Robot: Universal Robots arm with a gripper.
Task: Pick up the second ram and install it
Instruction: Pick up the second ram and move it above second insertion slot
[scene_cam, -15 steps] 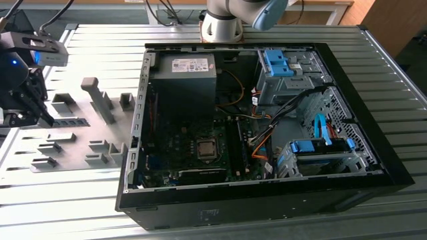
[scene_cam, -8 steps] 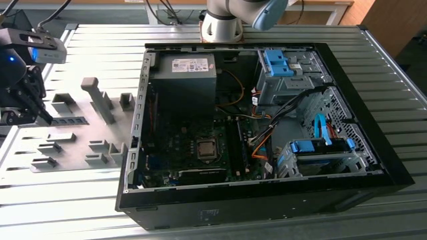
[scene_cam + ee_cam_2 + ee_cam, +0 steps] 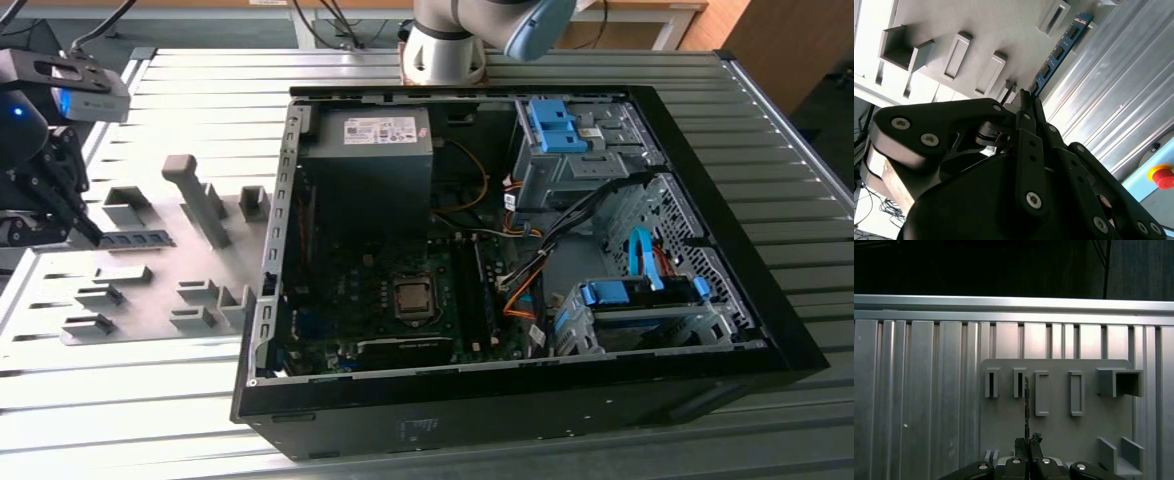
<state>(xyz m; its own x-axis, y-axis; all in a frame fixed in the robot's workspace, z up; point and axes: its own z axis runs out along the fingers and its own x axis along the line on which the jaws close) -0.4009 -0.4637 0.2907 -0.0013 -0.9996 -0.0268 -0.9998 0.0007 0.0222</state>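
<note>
The second ram (image 3: pixel 138 238) is a thin bluish-green stick held on its long edge above the grey holder plate (image 3: pixel 160 280), at the exterior view's left. It runs away from my fingers as a dark blue strip (image 3: pixel 1059 50) in the second wrist view. In the first wrist view the ram (image 3: pixel 1027 400) appears edge-on, as a thin line between the holder blocks. My gripper (image 3: pixel 83 225) (image 3: pixel 1024 97) (image 3: pixel 1027 442) is shut on the near end of the stick.
An open black computer case (image 3: pixel 747 330) fills the table's middle, with motherboard, long black slots (image 3: pixel 474 290), power supply (image 3: pixel 367 150) and blue drive cages (image 3: pixel 641 295). Grey holder blocks (image 3: pixel 200 200) stand on the plate. A red button (image 3: pixel 1162 176) sits beside the ribbed metal table.
</note>
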